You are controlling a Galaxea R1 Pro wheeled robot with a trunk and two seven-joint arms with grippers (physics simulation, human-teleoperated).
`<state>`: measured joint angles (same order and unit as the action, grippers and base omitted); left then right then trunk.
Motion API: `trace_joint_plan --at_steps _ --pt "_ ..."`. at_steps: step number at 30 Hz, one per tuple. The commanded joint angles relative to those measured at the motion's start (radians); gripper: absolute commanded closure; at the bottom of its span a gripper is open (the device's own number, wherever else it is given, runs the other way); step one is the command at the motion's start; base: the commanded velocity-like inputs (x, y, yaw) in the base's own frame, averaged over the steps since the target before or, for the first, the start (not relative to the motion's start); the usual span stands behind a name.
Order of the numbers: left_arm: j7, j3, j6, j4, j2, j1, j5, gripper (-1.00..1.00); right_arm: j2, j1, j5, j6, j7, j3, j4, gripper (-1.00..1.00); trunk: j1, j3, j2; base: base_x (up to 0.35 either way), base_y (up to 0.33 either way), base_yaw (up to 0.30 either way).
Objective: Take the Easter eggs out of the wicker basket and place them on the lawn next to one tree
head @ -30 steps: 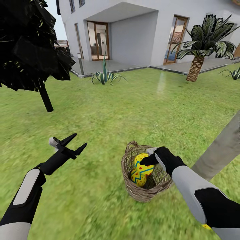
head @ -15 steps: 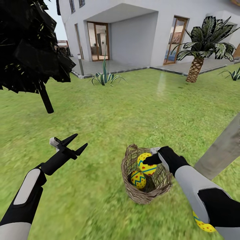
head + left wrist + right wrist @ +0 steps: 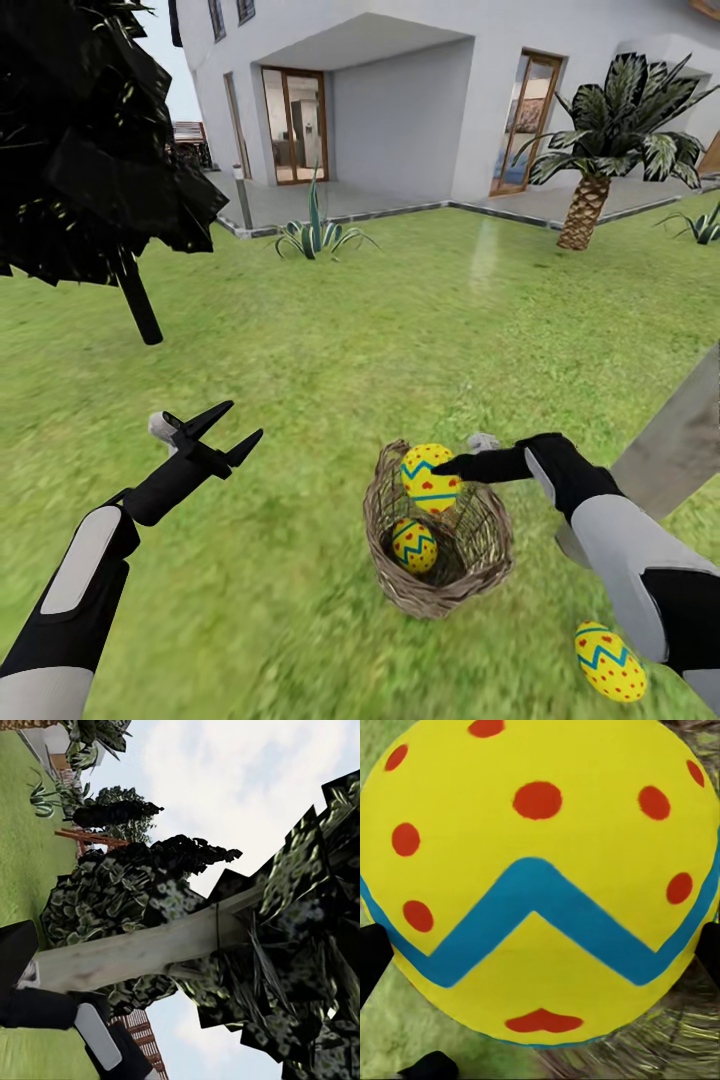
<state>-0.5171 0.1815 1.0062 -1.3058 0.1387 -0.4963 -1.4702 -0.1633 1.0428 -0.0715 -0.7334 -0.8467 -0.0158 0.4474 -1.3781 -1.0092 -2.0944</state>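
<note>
The wicker basket [image 3: 470, 565] stands on the lawn [image 3: 400, 320] in front of me. My right gripper [image 3: 441, 469] is shut on an Easter egg [image 3: 429, 479], holding it just above the basket's rim. Up close in the right wrist view, that held egg [image 3: 536, 881] has dark fingertips [image 3: 371, 956] at both sides. A second egg [image 3: 414, 544] lies inside the basket. A third egg [image 3: 610, 661] rests on the grass near the pale tree trunk [image 3: 682, 438]. My left gripper [image 3: 243, 419] hangs open and empty over the grass to the left.
A black conifer [image 3: 85, 140] with a thin dark trunk [image 3: 140, 305] stands at the left. A palm [image 3: 588, 200], an agave [image 3: 315, 230] and the house [image 3: 400, 90] lie beyond. The left wrist view looks at the pale trunk [image 3: 150, 952] and its dark leaves [image 3: 300, 967].
My right gripper has lifted its egg from inside the basket up to the rim. The right arm swung outward, uncovering the egg that lies on the grass by the trunk.
</note>
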Motion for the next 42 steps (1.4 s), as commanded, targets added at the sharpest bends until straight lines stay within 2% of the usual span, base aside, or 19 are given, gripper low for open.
trace_joint_plan --at_steps 1,5,7,10,16,19,21,25,31,33,42 --pt "-0.004 0.001 0.005 0.000 0.000 -0.001 0.004 -1.00 -0.004 0.000 -0.008 -0.001 -0.059 0.006 0.001 1.00 0.004 0.002 0.007 0.000 0.000 0.000" --pt "-0.004 0.001 0.005 0.000 -0.001 -0.001 0.004 -1.00 -0.009 -0.002 -0.006 -0.001 -0.244 0.014 -0.007 1.00 0.019 0.015 0.035 0.000 0.000 0.000" --pt "-0.004 0.000 0.005 0.000 -0.001 -0.001 0.004 -1.00 -0.010 -0.004 -0.006 0.002 -0.281 0.035 -0.009 1.00 0.027 0.021 0.049 -0.173 0.000 0.000" --pt "-0.003 0.000 0.005 0.000 -0.001 -0.001 0.005 -1.00 -0.009 -0.004 -0.007 0.001 -0.285 0.050 -0.005 1.00 0.039 0.031 0.070 -0.319 0.000 0.000" --pt "-0.003 0.000 0.004 0.001 -0.001 -0.001 0.003 -1.00 -0.010 -0.004 -0.001 0.002 -0.287 0.055 -0.005 1.00 0.058 0.048 0.105 -0.258 0.000 -0.062" --pt "-0.004 0.001 0.003 0.005 -0.001 -0.001 0.002 -1.00 -0.010 -0.004 0.009 0.002 -0.287 0.108 -0.007 1.00 0.058 0.050 0.105 -0.016 0.000 -0.237" --pt "-0.004 0.001 0.003 0.019 -0.001 -0.001 0.002 -1.00 -0.010 -0.005 0.009 0.003 -0.287 0.130 -0.009 1.00 0.058 0.052 0.105 -0.003 0.000 -0.247" --pt "-0.006 0.001 0.004 0.025 -0.001 -0.001 0.002 -1.00 -0.010 -0.006 0.009 0.003 -0.287 0.135 -0.010 1.00 0.058 0.056 0.105 0.000 0.000 -0.249" --pt "-0.005 0.001 0.005 0.023 -0.001 -0.001 0.003 -1.00 -0.010 -0.007 0.009 0.003 -0.287 0.136 -0.013 1.00 0.081 0.080 0.147 0.000 0.000 -0.249" --pt "-0.006 0.001 0.002 0.024 -0.001 -0.001 0.002 -1.00 -0.010 -0.010 0.009 0.003 -0.286 0.136 -0.013 1.00 0.081 0.082 0.147 -0.057 0.000 -0.249" --pt "-0.007 0.001 0.001 0.026 -0.001 -0.001 0.002 -1.00 -0.011 -0.010 0.009 0.003 -0.283 0.137 -0.015 1.00 0.081 0.090 0.147 -0.316 0.000 -0.249"
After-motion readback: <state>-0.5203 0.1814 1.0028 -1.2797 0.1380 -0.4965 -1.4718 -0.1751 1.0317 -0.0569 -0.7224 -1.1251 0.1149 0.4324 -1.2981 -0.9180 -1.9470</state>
